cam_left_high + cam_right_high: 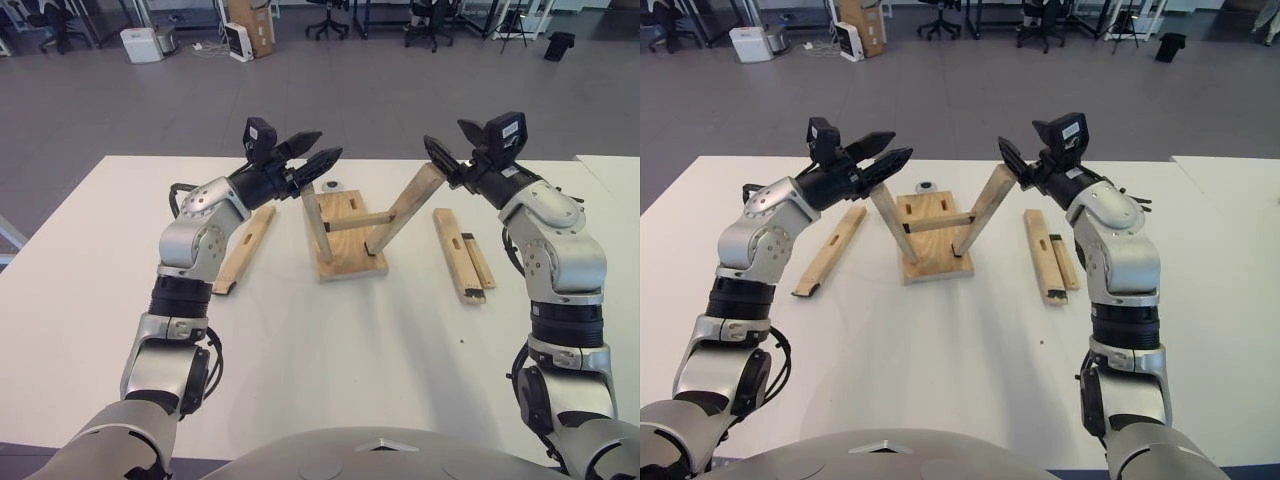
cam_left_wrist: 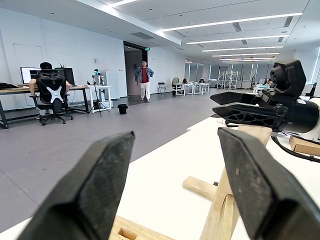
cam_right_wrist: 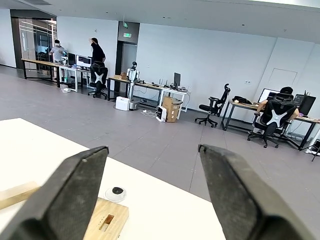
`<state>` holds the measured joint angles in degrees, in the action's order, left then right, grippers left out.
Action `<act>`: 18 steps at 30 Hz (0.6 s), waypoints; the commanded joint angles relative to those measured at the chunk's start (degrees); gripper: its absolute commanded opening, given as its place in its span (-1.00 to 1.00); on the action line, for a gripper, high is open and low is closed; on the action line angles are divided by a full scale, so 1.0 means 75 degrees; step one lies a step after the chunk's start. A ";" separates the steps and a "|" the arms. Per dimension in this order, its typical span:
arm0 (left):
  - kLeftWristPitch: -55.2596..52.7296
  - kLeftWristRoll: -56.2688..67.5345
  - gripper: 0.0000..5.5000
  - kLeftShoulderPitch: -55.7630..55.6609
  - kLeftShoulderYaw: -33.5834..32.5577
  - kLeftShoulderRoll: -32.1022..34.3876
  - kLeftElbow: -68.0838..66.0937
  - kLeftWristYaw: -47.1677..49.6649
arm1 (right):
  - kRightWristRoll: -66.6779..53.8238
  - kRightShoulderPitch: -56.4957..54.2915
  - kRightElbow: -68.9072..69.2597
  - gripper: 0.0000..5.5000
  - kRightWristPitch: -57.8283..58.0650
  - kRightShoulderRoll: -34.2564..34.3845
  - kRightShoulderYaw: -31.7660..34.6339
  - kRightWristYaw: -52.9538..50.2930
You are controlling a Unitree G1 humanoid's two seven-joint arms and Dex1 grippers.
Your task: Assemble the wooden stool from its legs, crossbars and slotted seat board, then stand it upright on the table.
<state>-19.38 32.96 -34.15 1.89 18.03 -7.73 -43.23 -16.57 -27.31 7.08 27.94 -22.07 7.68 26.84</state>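
The seat board [image 1: 350, 262] lies flat in the middle of the worktop [image 1: 300, 340]. The left leg [image 1: 318, 225] and the right leg [image 1: 405, 210] stand up from it, joined by a crossbar [image 1: 358, 221]. A spare leg [image 1: 245, 248] lies to its left and two sticks [image 1: 455, 255] to its right. The left pincer [image 1: 330, 143] and right pincer [image 1: 438, 158] are both spread and empty, each near a leg top. The wood looks light, stiff and smooth, and the joints are likely loose. Pinching a leg's flat faces seems best.

Silver arms [image 1: 195, 240], black cables [image 1: 213, 362], black left gripper [image 1: 330, 143]
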 commanded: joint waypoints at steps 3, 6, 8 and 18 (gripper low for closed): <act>-0.1516 0.0812 0.10 -0.0554 -0.0477 0.0406 0.1202 -0.0043 | -0.3046 -0.1741 0.1183 0.24 0.1105 0.0469 0.1060 0.0100; -0.2032 0.1628 0.10 -0.1258 -0.1072 0.0375 0.1684 0.0189 | -0.4183 -0.2471 0.1185 0.24 0.1413 0.0443 0.1703 -0.0381; -0.2182 0.1999 0.10 -0.1679 -0.1390 0.0332 0.1804 0.0384 | -0.4644 -0.2862 0.1055 0.24 0.1422 0.0392 0.1992 -0.0649; -0.2109 0.0224 0.10 0.1077 0.1182 0.0204 0.0617 -0.0436 | -0.3183 0.0041 -0.0913 0.24 0.0788 0.1009 0.0539 -0.0326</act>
<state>-32.73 38.60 -32.69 4.26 21.08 -0.27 -45.55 -40.66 -29.88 2.65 32.21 -16.22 13.48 24.08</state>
